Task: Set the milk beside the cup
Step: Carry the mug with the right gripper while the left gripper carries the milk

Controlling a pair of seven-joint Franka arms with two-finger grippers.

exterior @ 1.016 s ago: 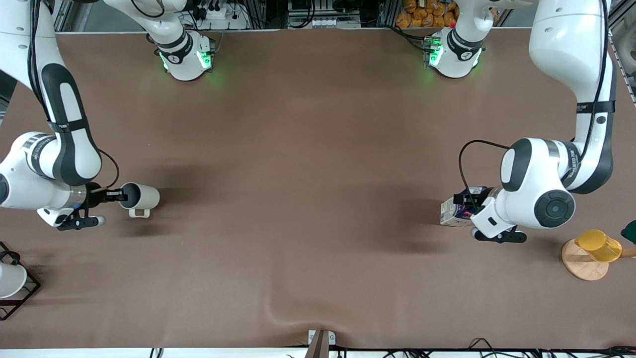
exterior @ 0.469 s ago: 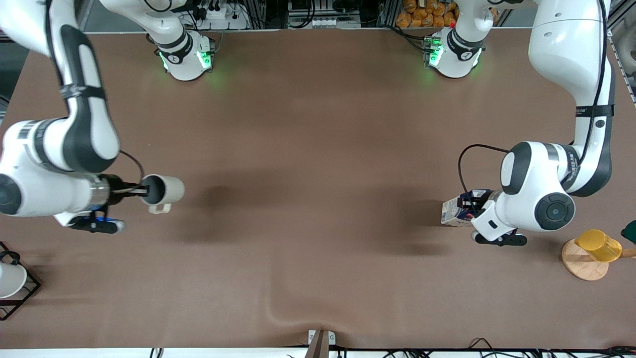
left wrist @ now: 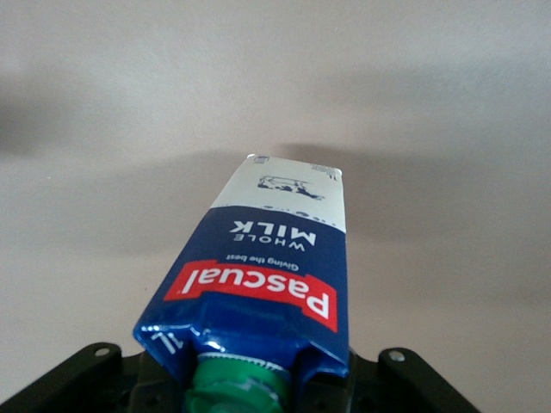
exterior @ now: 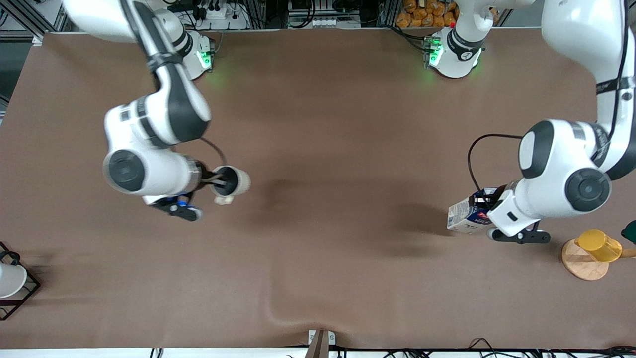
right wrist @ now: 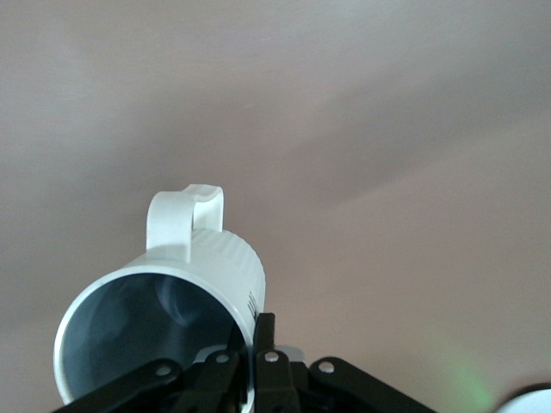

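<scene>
Aloft, right hand (exterior: 211,183) pinching cup (exterior: 232,182), left hand (exterior: 489,200) clasping milk (exterior: 466,217), yellow cup (exterior: 597,245) nearby

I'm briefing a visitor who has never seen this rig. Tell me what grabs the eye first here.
Both arms hold something in the air. The right claw pinches the rim of an off-white mug, held roughly upright over the table toward the right arm's end. The left claw grips a blue-and-white Pascual whole-milk carton by its green-capped top, over the left arm's end.
</scene>
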